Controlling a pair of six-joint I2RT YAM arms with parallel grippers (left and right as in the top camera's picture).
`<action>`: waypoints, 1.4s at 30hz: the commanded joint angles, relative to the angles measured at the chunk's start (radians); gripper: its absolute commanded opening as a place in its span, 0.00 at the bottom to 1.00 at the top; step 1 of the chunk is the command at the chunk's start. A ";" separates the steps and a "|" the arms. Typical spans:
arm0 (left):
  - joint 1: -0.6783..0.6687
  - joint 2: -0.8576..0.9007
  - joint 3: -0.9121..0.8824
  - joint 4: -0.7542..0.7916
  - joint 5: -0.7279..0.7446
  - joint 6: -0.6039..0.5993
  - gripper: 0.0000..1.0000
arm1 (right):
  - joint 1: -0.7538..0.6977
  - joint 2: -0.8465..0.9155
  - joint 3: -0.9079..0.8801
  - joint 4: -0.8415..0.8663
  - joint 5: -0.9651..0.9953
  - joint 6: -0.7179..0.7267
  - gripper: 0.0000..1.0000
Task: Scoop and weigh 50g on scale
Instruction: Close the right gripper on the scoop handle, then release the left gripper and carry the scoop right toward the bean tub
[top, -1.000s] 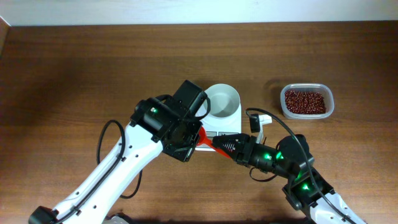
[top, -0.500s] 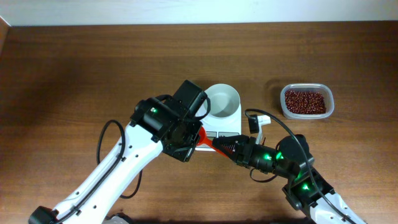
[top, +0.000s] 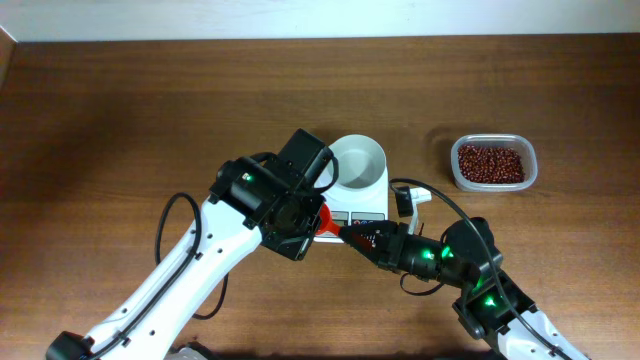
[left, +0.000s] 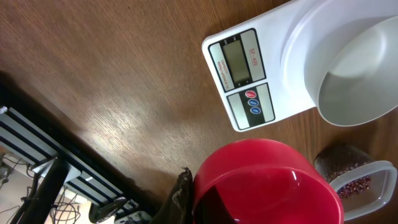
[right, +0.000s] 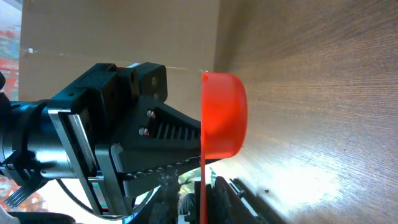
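Note:
The white scale (top: 362, 216) carries an empty round white bowl (top: 357, 165). In the left wrist view its display (left: 238, 60) and the bowl (left: 360, 74) lie beyond the scoop. My left gripper (top: 316, 222) hangs just in front of the scale, shut on an empty red scoop (top: 326, 219) (left: 261, 183). From the right, my right gripper (top: 350, 234) (right: 200, 202) reaches in. The scoop's thin handle (right: 202, 180) stands between its jaws, with a gap showing on one side. The beans (top: 490, 163) fill a clear container to the right of the scale.
The clear container (left: 367, 193) shows at the lower right of the left wrist view. The left arm's black wrist body (right: 118, 143) sits close in front of the right wrist camera. Brown wooden table (top: 150, 110) stretches around the scale.
My right gripper has barely moved, but its jaws have narrowed round the handle. The left gripper and scoop have stayed in place.

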 joint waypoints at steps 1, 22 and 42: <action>-0.004 -0.009 0.002 -0.003 -0.016 -0.013 0.00 | 0.016 0.002 0.016 0.009 -0.021 -0.016 0.18; -0.004 -0.009 0.002 -0.023 -0.016 -0.013 0.00 | 0.015 0.003 0.016 0.008 0.003 -0.018 0.04; -0.004 -0.009 0.002 -0.023 -0.016 -0.013 0.99 | 0.005 0.002 0.016 -0.071 0.038 -0.412 0.04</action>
